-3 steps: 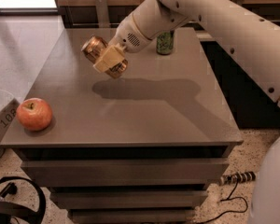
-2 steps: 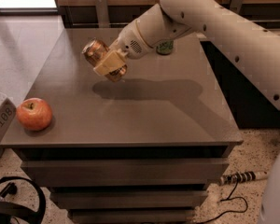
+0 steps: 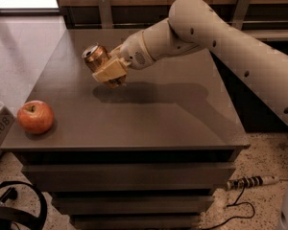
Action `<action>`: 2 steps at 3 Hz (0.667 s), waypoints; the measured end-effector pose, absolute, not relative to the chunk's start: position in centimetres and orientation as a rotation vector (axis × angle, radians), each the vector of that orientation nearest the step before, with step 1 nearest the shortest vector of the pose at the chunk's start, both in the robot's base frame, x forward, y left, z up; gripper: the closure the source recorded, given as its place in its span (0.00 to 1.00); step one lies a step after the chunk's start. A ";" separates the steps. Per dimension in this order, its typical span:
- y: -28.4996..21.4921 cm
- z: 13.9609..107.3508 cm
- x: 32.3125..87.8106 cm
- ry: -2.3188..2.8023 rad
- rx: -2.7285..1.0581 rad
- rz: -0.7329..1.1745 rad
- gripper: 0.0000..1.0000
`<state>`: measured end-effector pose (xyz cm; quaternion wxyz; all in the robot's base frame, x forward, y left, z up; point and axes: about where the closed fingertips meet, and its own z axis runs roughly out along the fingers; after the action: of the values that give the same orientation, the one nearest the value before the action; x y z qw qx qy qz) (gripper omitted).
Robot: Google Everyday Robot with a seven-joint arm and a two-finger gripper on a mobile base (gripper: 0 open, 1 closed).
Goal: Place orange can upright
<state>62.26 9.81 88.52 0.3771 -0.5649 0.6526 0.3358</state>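
Observation:
The orange can (image 3: 95, 57) is held in my gripper (image 3: 109, 74) above the left-middle of the dark table (image 3: 149, 119). The can is tilted, its silver end facing up and to the left. My tan fingers (image 3: 107, 72) are shut around its lower body. The arm reaches in from the upper right. The can hangs a little above the table, with its shadow just below and to the right.
A red-orange apple (image 3: 35, 117) sits near the table's front left corner. A grey bin marked 108 (image 3: 0, 126) stands on the floor at the left. Cables and a power strip (image 3: 252, 182) lie on the floor at the right. A wall shelf runs behind.
My arm has come down a little and now covers the green can that showed at the back of the table. The orange can stays held and has shifted slightly.

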 end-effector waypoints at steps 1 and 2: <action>10.4 88.1 62.6 1.629 -1.413 0.916 1.00; 10.9 87.0 63.2 1.617 -1.385 0.968 1.00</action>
<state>63.22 10.89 87.03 0.3907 -0.5453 0.6363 0.3810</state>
